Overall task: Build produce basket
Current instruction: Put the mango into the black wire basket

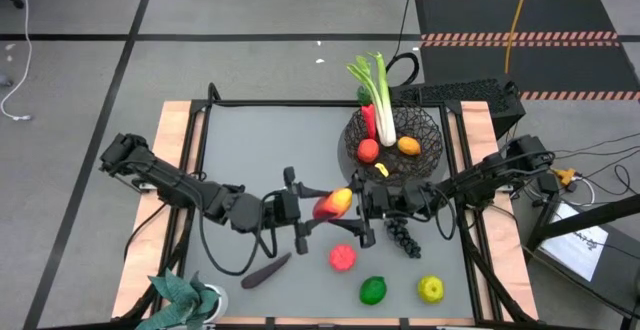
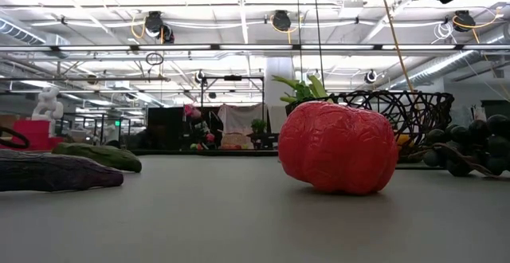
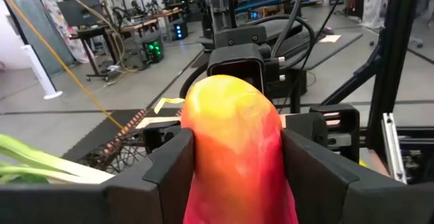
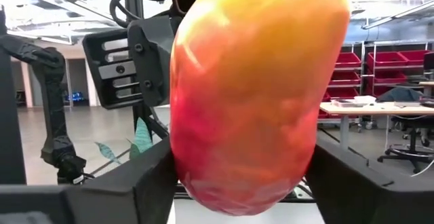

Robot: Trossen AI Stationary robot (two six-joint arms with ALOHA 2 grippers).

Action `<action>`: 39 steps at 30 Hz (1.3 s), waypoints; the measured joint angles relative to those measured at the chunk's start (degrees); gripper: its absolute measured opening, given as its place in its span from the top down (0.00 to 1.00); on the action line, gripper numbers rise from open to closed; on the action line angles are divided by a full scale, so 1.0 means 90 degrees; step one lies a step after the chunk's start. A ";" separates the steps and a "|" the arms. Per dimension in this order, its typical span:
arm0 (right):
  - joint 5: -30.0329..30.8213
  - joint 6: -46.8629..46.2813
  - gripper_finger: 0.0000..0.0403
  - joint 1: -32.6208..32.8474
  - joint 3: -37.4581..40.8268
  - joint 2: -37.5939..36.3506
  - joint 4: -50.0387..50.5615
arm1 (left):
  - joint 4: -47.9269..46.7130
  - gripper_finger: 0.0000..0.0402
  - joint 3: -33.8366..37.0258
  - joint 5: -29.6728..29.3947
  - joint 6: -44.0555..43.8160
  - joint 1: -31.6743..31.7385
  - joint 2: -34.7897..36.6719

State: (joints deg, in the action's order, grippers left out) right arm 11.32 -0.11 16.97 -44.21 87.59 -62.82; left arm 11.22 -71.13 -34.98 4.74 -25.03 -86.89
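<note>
A red-and-yellow mango point(image 1: 333, 203) hangs above the table's middle between both grippers. My left gripper point(image 1: 312, 210) is shut on its red end, and my right gripper point(image 1: 356, 204) is shut on its yellow end. The black wire basket point(image 1: 430, 135) stands at the far right. It holds a leek point(image 1: 380, 95), a red piece point(image 1: 368, 150) and an orange piece point(image 1: 408, 146). On the table lie dark grapes point(image 1: 403, 235), a red fruit point(image 1: 342, 257), a green fruit point(image 1: 373, 290), a yellow-green fruit point(image 1: 431, 289) and an eggplant point(image 1: 265, 270). My left gripper pinches the mango's red end point(image 3: 203, 176) between its two fingers point(image 3: 169, 163), coming level from the table's left. The mango sticks out past the fingertips, clear of the table. My right gripper pinches the mango's other end point(image 4: 203, 176) between its two fingers point(image 4: 146, 183), coming level from the table's right. The fruit fills the gap between them.
A teal leafy plant point(image 1: 185, 295) stands at the near left corner. In the low view the red fruit point(image 2: 339, 147) sits close, the eggplant point(image 2: 48, 171) and a green piece point(image 2: 100, 155) to the left, the grapes point(image 2: 470, 143) and the basket point(image 2: 398, 107) behind.
</note>
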 joint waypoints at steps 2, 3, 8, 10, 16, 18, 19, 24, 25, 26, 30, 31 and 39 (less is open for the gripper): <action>0.0003 0.0030 0.36 0.0002 0.0000 0.0002 0.0012 | -0.0018 0.45 0.0000 0.0006 -0.0059 -0.0030 0.0000; 0.0004 0.0045 0.37 0.0002 0.0000 0.0002 0.0019 | -0.0029 0.43 0.0000 0.0001 -0.0062 -0.0049 0.0000; 0.0048 0.0121 0.35 0.0000 0.0000 0.0002 0.0031 | -0.0115 0.29 0.0000 -0.0157 -0.0002 -0.0208 0.0045; 0.0069 0.0146 0.34 -0.0002 0.0000 -0.0037 0.0052 | -0.0190 0.23 0.0000 -0.0163 0.0038 -0.0292 0.0116; 0.0091 0.0255 0.35 0.0000 0.0002 -0.0525 0.0939 | -0.0673 0.13 0.0002 -0.0963 0.0042 -0.0566 0.0436; 0.0108 0.0322 0.36 0.0017 0.0002 -0.0750 0.1361 | -0.0958 0.12 0.0000 -0.1197 -0.0074 -0.0638 0.0560; 0.0117 0.0369 0.36 0.0024 0.0002 -0.0858 0.1553 | -0.1100 0.13 0.0000 -0.1260 -0.0160 -0.0669 0.0608; 0.0128 0.0855 0.36 0.0129 0.0002 -0.1315 0.2442 | -0.1640 0.17 0.0000 -0.1292 -0.0544 -0.0779 0.0836; 0.0128 0.1001 0.36 0.0162 0.0003 -0.1404 0.2611 | -0.1713 0.18 0.0000 -0.1294 -0.0636 -0.0789 0.0861; 0.0130 0.1126 0.36 0.0206 0.0005 -0.1478 0.2754 | -0.1799 0.19 0.0000 -0.1292 -0.0706 -0.0793 0.0880; 0.0616 0.1578 0.36 0.0374 0.0005 -0.1670 0.3133 | -0.2147 0.23 0.0000 -0.1288 -0.0871 -0.0853 0.0917; 0.0788 0.1692 0.36 0.0417 0.0005 -0.1697 0.3228 | -0.2169 0.24 0.0000 -0.1289 -0.0884 -0.0864 0.0923; 0.1242 0.2794 0.35 0.0520 0.0005 -0.1770 0.3409 | -0.2341 0.28 0.0000 -0.1287 -0.0961 -0.0943 0.0923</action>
State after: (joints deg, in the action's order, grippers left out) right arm 22.50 25.04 21.65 -44.16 71.66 -32.14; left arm -9.85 -71.13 -46.57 -3.91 -33.52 -78.59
